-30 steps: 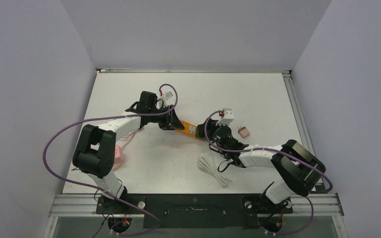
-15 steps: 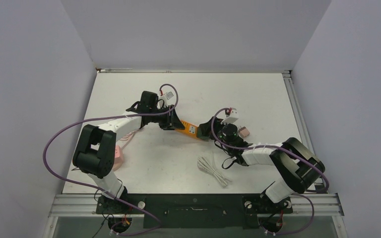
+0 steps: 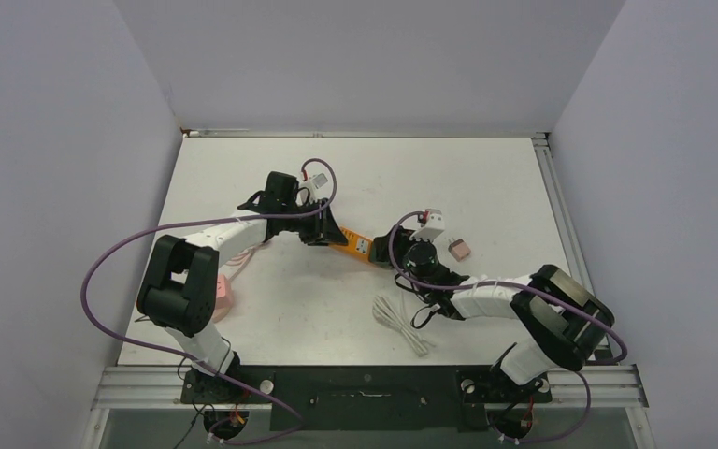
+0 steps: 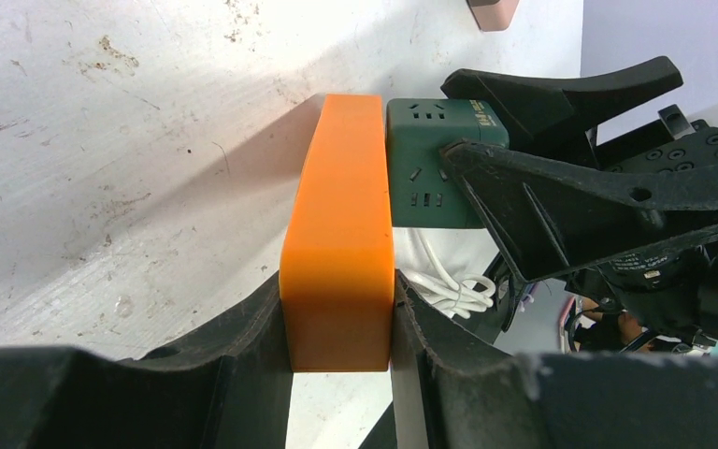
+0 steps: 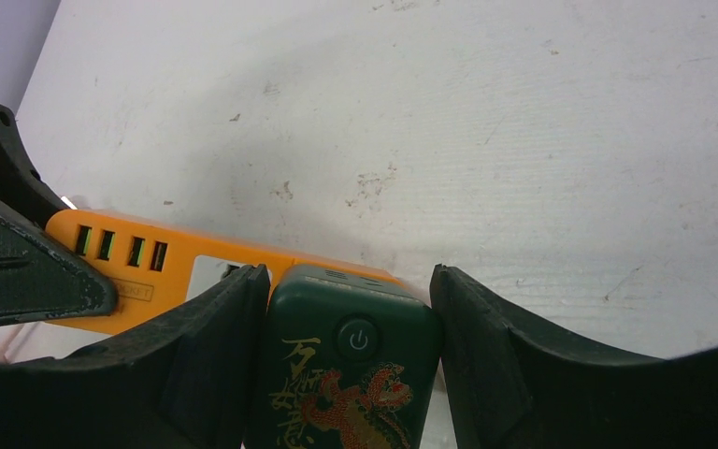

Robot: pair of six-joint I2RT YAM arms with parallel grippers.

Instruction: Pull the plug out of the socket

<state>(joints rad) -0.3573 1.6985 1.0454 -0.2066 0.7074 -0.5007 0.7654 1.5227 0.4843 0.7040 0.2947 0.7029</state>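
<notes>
White, scuffed tabletop carries a coiled white cable at six o'clock of the plug, a small pink block at three o'clock, and a pink object by the left arm at eight o'clock. Near the table's middle lies the orange socket, a smooth round-edged plastic bar. The green plug, a matte cube with a dragon print, sits at its four-o'clock end. The left gripper pinches the socket's long sides. The right gripper clamps the plug's flanks.
</notes>
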